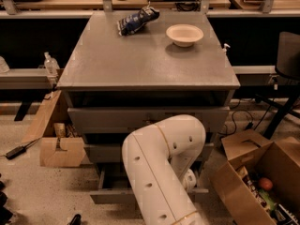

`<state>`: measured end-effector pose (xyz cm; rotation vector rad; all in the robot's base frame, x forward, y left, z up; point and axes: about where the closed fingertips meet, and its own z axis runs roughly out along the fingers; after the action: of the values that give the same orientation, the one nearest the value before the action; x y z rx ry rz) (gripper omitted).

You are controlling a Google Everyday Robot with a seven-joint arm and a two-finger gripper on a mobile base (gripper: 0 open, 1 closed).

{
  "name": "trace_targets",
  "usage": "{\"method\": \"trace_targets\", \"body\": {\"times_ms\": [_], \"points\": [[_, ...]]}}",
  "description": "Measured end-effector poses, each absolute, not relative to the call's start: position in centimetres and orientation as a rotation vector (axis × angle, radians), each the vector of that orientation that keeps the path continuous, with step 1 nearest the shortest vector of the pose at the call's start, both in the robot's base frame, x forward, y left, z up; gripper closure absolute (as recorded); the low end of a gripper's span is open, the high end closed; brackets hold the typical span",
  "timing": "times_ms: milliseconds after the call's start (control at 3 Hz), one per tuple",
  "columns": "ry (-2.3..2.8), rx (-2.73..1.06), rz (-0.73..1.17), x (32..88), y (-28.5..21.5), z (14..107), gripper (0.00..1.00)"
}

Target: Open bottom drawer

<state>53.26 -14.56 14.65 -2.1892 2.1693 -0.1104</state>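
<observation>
The grey cabinet (145, 64) has three drawers stacked in its front. The bottom drawer (110, 195) has the slimmest front panel and stands pulled out a little, with its shallow tray showing at the left (105, 179). Its knob is hidden behind my white arm (159, 168). My arm bends down in front of the drawers' middle. My gripper (190, 181) is low at the bottom drawer's front, right of centre, and mostly hidden by the arm. The top drawer (108, 120) and the middle drawer (101, 153) sit above it.
A chip bag (137, 20) and a white bowl (184, 34) lie on the cabinet top. An open cardboard box (262, 182) with items stands on the floor at the right. A smaller cardboard box (61, 150) and a bottle (50, 64) are at the left. A dark chair (286, 64) is far right.
</observation>
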Motion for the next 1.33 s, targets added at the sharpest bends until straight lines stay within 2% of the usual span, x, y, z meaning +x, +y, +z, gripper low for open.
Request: {"method": "trace_targets", "body": {"times_ms": [333, 1000, 1333], "points": [[2.171, -2.190, -0.109, 53.2, -14.6, 14.6, 0.14], [2.311, -2.265, -0.089, 49.9, -15.5, 15.1, 0.61], [2.312, -2.265, -0.089, 49.9, -15.4, 15.3, 0.92]]}}
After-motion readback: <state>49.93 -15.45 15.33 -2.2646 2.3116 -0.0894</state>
